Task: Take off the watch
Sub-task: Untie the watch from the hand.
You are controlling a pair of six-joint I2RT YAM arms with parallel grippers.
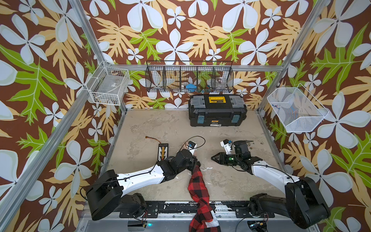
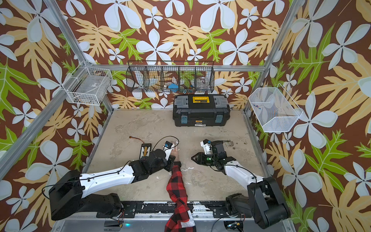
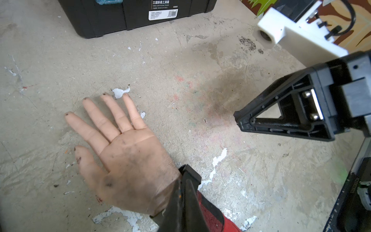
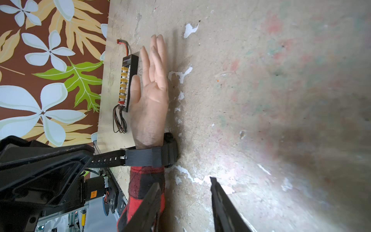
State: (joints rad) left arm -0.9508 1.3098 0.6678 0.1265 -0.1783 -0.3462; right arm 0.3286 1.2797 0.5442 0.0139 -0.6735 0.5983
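Right wrist view: left gripper is clamping the watch strap tail, running horizontally at centre-left. Jaws apart, right gripper is hovering at bottom centre, case lying above it.

Dummy hand lies on tabletop, palm showing, fingers straight. Blk watch sits round the wrist, btwn hand and red/blk plaid sleeve. Strap tail sticks out sideways, end clamped in L pincer. R pincer has jaws apart, nothing btwn them, near sleeve. Blk board w/ yellow connectors lies just beside thumb.
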